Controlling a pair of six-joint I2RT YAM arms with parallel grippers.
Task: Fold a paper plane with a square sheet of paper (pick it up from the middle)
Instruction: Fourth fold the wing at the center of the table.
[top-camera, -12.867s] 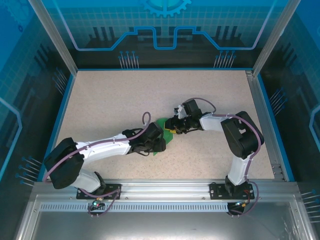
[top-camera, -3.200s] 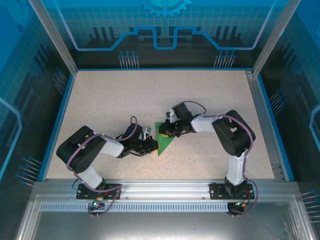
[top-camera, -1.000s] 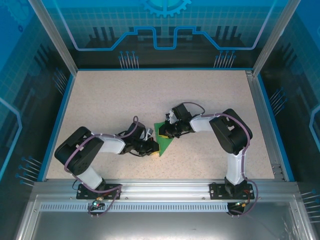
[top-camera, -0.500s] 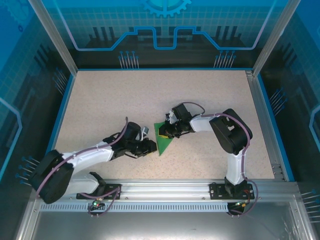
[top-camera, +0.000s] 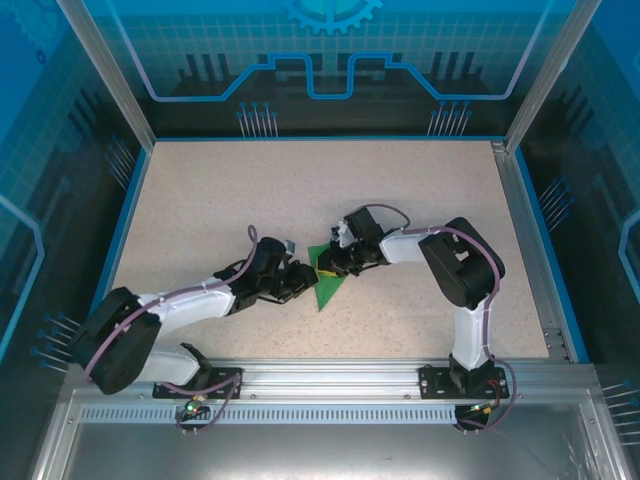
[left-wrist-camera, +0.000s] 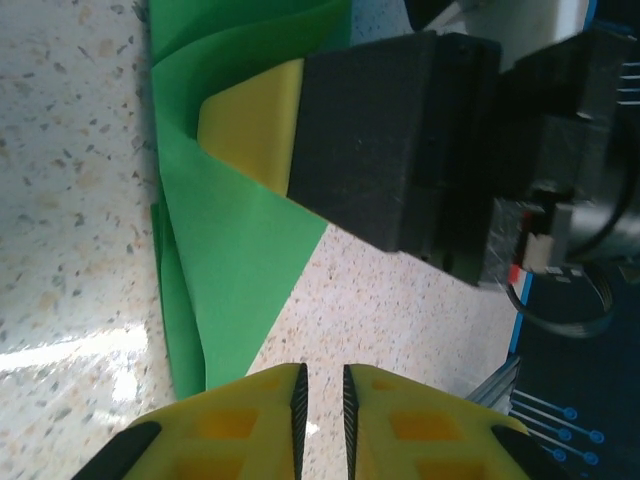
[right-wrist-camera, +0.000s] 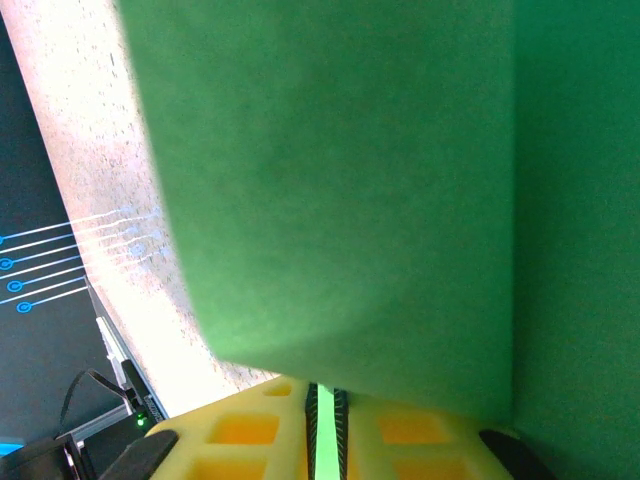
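Since the top view of a second before, the left arm had unfolded from a tight bend into a long, low reach out of the lower left of the frame. The paper and the right arm had kept their places.

The left gripper (top-camera: 305, 286) sat just left of the frame's centre, at the left edge of the square sheet of paper (top-camera: 328, 288). From the left wrist, that gripper (left-wrist-camera: 322, 400) showed its yellow fingers drawn almost together at the bottom of the frame. Only a thin slit lay between them, with nothing in it, and the speckled table (top-camera: 230, 200) showed beyond.

The green paper (left-wrist-camera: 230, 260) was already folded into a narrow pointed shape. It lay on the table near the middle of the top view, its tip pointing toward the bottom of the frame. In the left wrist view, layered folds showed along its left side.

Right of it, the right gripper (top-camera: 335, 262) was at the paper's upper end, and one yellow pad (left-wrist-camera: 250, 120) lay against the green. From the right wrist, the gripper (right-wrist-camera: 322, 425) was pinching a thin green edge between its fingers, with the sheet (right-wrist-camera: 350, 200) spreading above. The right arm bent back toward the lower right of the top view.
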